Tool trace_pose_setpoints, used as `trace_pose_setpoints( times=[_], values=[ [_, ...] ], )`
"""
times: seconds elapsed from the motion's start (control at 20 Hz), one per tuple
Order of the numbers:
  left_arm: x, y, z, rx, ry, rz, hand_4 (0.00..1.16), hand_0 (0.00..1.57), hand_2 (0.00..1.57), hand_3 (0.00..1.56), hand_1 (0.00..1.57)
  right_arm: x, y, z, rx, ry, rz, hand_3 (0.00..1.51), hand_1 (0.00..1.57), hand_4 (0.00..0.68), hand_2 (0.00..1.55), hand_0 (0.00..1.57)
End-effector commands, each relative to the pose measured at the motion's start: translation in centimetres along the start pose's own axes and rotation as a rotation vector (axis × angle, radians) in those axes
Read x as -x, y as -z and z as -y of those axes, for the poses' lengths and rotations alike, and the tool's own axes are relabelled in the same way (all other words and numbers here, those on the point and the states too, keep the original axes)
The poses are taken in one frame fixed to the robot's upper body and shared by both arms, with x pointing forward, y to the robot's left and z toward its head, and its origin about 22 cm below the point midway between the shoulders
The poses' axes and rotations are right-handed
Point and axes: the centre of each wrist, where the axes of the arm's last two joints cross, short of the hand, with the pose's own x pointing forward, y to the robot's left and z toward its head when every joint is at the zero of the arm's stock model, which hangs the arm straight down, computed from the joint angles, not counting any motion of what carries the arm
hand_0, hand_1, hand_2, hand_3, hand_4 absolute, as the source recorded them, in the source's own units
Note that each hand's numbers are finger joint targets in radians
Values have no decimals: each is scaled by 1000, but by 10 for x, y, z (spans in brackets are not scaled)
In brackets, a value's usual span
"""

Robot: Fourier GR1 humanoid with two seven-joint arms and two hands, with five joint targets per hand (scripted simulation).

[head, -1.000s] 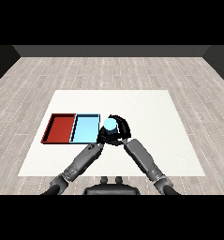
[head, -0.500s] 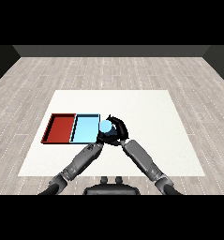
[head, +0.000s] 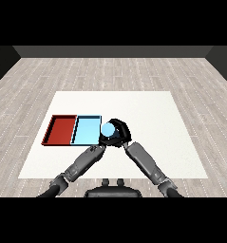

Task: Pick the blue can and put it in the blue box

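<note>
We read the head view left to right, w/ places given rel. to the right hand (head: 118,134).

1. Red tray (head: 52,131): far left of the hand, flat on the white table (head: 148,109). It touches the blue tray along one shared wall.

2. Blue tray (head: 84,134): directly left of the hand. Its right wall sits at or just under the hand's left edge; we cannot tell whether hand and wall touch.

3. Left hand: the left forearm (head: 81,163) comes up from the lower left and ends below and just left of the right hand. The left hand itself is hidden behind the right hand and the can, so we cannot tell its state.

4. Blue can (head: 108,129): inside the right hand, on the hand's left side. We see its round light-blue top, approx. upright. The can sits at the blue tray's right edge; whether it is above the tray floor or just outside the wall, we cannot tell.

5. Right hand: curled round the can, black fingers (head: 122,125) wrapping its far and right sides. The right forearm (head: 146,163) runs from the lower right up to the hand.

6. Table: bare white surface extends right of and beyond the hand.
</note>
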Motion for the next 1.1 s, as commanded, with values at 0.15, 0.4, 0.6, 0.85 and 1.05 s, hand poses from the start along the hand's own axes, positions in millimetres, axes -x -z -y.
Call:
trace_pose_setpoints(
  times=[0.15,0.4,0.6,0.85,1.05],
  values=[
    [-6,19,2,-55,36,-27,1136,1571,1553,1456,1571,8,-3,-15,-19,47,-2,1378,1423,531,1457,1423],
    [-11,10,8,-87,47,-12,1142,1571,1558,1472,1571,8,-16,-12,-6,54,-2,1376,1425,522,1464,1425],
    [-6,13,5,-93,55,8,1138,1571,1559,1466,1571,4,5,-4,11,-47,-29,0,0,0,0,0],
    [0,12,6,-79,59,0,1138,1571,1559,1466,1571,7,9,-6,4,-44,-28,0,0,0,0,0],
    [-7,19,-3,-106,46,-1,1143,1571,1569,1480,1571,-13,0,9,2,-74,-28,0,0,0,0,0]
  ],
)
